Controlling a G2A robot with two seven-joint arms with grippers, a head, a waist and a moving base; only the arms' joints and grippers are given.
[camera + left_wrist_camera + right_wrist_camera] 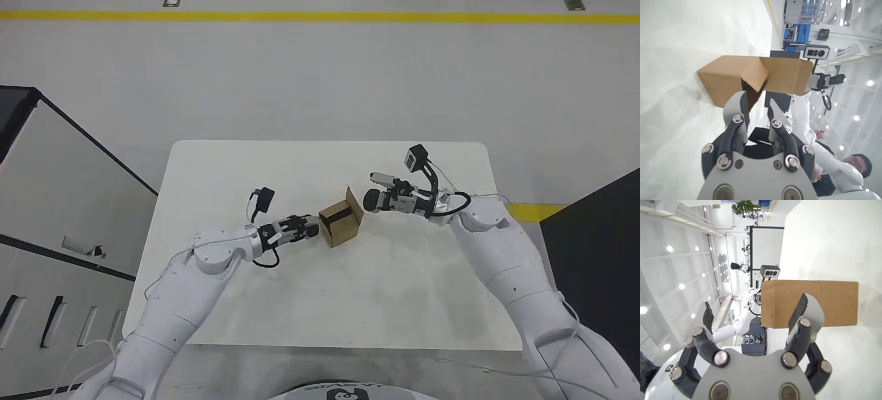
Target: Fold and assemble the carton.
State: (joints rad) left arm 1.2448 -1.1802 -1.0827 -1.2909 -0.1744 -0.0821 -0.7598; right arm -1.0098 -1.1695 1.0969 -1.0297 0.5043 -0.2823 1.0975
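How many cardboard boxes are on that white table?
1. The carton stands near the middle of the table, between the left end effector and the right end effector. None looks hidden.

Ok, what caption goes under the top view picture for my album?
Left gripper and right gripper flank a brown carton, one flap up, on a white table.

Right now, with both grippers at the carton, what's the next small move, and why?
Probably the left gripper should push the side flap further in: its open fingers sit right at that half-folded flap, and the carton's tall flap stands upright near the open right gripper.
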